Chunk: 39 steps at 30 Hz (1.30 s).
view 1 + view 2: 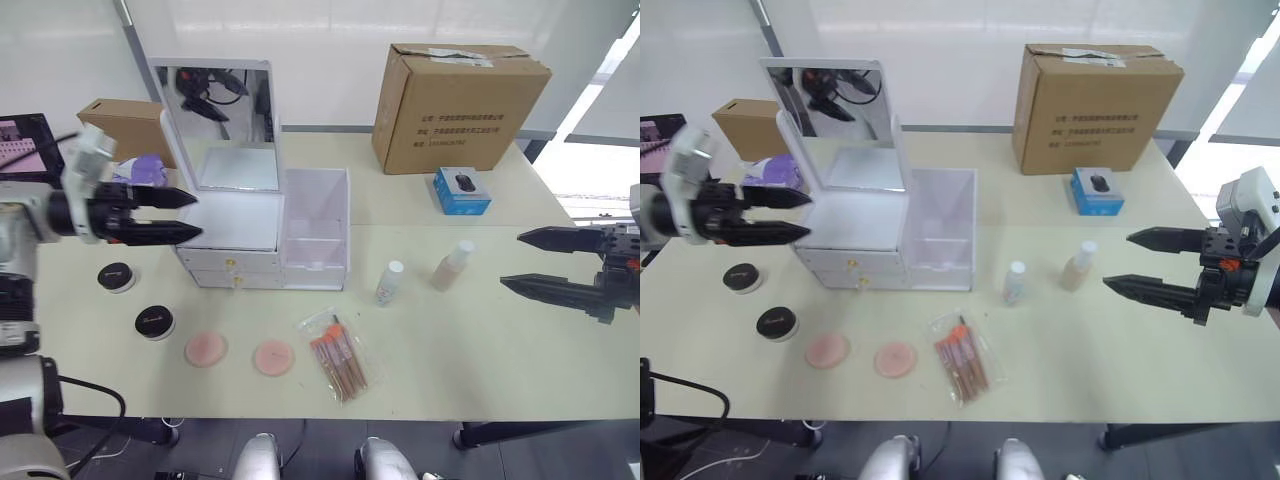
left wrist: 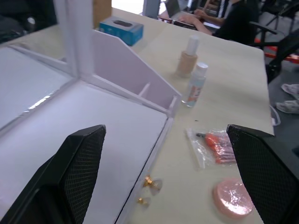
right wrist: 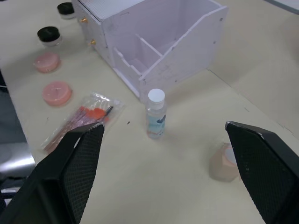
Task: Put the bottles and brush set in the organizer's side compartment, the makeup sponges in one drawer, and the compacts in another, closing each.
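Behind the left gripper (image 1: 190, 215), organizer (image 1: 262, 235) front partly hidden.

Cardboard box (image 1: 455, 105) print — compacts' (image 1: 155, 321) script — unreadable

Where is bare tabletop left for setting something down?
Free: the stretch right of the slim beige bottle, up to the open right tool, and the near edge right of the clear pouch of coral-handled brushes. Crowded: before the white plastic organizer.

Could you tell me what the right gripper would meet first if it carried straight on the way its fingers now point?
Probably the beige bottle: the open right gripper points across the table toward it. It may be high enough to pass over; depth is unclear.
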Motion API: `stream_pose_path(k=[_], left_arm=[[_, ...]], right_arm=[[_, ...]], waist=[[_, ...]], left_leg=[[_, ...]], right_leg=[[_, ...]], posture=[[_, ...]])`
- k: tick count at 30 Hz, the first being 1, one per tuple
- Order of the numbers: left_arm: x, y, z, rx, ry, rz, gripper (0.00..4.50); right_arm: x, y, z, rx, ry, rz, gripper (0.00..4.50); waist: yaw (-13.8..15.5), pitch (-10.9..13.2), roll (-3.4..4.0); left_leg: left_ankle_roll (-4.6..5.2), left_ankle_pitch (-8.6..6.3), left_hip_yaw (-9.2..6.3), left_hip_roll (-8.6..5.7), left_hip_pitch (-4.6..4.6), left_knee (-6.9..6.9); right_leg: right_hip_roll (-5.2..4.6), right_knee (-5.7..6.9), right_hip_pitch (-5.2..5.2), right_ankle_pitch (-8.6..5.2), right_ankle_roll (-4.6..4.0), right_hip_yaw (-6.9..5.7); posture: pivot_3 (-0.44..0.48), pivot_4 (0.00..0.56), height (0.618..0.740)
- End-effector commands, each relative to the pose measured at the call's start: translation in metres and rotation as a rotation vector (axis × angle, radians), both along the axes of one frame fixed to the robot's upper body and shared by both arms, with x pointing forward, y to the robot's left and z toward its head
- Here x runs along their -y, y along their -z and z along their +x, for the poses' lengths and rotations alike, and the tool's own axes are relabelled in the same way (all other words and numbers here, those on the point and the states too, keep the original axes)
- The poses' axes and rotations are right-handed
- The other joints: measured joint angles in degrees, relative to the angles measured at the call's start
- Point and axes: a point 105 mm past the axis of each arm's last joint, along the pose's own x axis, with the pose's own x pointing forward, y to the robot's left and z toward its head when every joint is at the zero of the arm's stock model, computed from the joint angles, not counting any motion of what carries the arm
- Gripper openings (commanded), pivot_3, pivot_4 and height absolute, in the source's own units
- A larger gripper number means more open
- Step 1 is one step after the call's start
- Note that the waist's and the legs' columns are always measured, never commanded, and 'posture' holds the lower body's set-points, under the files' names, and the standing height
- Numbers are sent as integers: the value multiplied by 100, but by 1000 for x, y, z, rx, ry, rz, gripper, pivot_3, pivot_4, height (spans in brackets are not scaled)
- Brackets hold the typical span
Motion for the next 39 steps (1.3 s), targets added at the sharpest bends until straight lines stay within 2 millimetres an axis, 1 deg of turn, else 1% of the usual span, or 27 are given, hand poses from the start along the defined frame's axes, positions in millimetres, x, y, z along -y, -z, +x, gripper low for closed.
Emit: stream_pose_path(k=[1,2,3,6,8,11,13,15,18,20,22,24,27,30,33,36,39], left_arm=[[43,-12,1,55,124,55,4462],[52,-11,1,67,159,64,4462],[63,-15,-1,71,200,42,4462],[95,-23,-4,96,310,-2,4462],[112,-21,-4,115,358,18,4462],[127,-14,-2,141,405,73,4462],[131,-13,1,162,403,84,4462],[138,-16,6,186,385,80,4462],[144,-18,3,197,376,65,4462],[139,-25,-3,198,381,38,4462],[129,-31,-7,204,373,26,4462],[109,-37,-10,220,350,23,4462],[81,-40,-8,282,253,48,4462],[64,-46,-16,296,201,-1,4462],[54,-39,-28,263,161,-25,4462],[44,-20,-39,209,110,-18,4462],[35,-16,-43,197,25,-49,4462]], right_arm=[[6,-5,-17,64,115,10,4500],[7,-3,-20,64,140,17,4500],[8,2,-25,65,159,23,4500],[4,19,-45,83,213,67,4500],[7,31,-56,80,298,76,4500],[10,39,-64,117,406,92,4500],[9,42,-65,136,444,101,4500],[7,46,-61,155,483,119,4500],[6,52,-47,176,521,120,4500],[6,54,-36,189,526,112,4500],[4,54,-27,195,506,115,4500],[8,53,-12,208,510,117,4500],[12,50,12,241,495,136,4500],[8,52,32,244,458,143,4500],[8,57,50,249,447,140,4500],[3,64,66,236,409,149,4500],[2,73,81,209,393,140,4500]], waist=[[22,-5,-10],[21,-5,-10],[19,-5,-10],[43,-6,-12],[45,-10,-3],[11,-14,4],[-67,-18,13],[-95,-18,12],[-126,-19,15],[-142,-18,16],[-171,-18,17],[-201,-18,18],[-239,-19,20],[-214,-18,21],[-178,-18,21],[-153,-18,22],[-148,-17,19]], left_leg=[[0,0,-10,-1,-7,5],[0,0,-12,-5,-13,8],[0,0,-14,-8,-14,11],[1,0,-27,-8,-17,12],[1,0,-36,-11,-20,16],[2,-1,-44,-14,-19,20],[2,-1,-58,-15,-17,20],[4,-2,-87,-16,-15,18],[6,-3,-120,-18,-15,17],[10,-6,-120,-29,-14,15],[10,-5,-120,-34,-16,15],[10,-5,-121,-37,-11,7],[11,-5,-126,-38,0,2],[12,-6,-125,-40,7,-1],[13,-6,-124,-40,1,0],[13,-6,-124,-44,-8,4],[13,-6,-123,-43,-7,4]], right_leg=[[3,-1,2,-1,2,-3],[3,-4,2,-1,4,-1],[3,-5,4,0,4,5],[10,-8,8,-7,16,1],[13,-10,12,-14,27,3],[15,-12,19,-15,29,5],[24,-15,19,-14,28,12],[48,-15,18,-13,26,24],[88,-15,16,-13,24,67],[91,-11,10,-13,24,91],[94,-7,5,-14,24,105],[95,-7,4,-14,23,112],[104,-4,3,-15,21,122],[105,-2,3,-15,19,129],[105,-3,4,-16,19,129],[104,-3,3,-16,19,133],[107,-2,2,-15,18,137]], posture=[[0,150,738],[0,150,738],[0,150,738],[0,150,738],[0,150,738],[0,150,738],[0,150,738],[0,150,738],[0,150,738],[0,150,738],[0,150,738],[0,150,738],[0,150,738],[0,150,738],[0,150,738],[0,150,738],[0,150,738]])
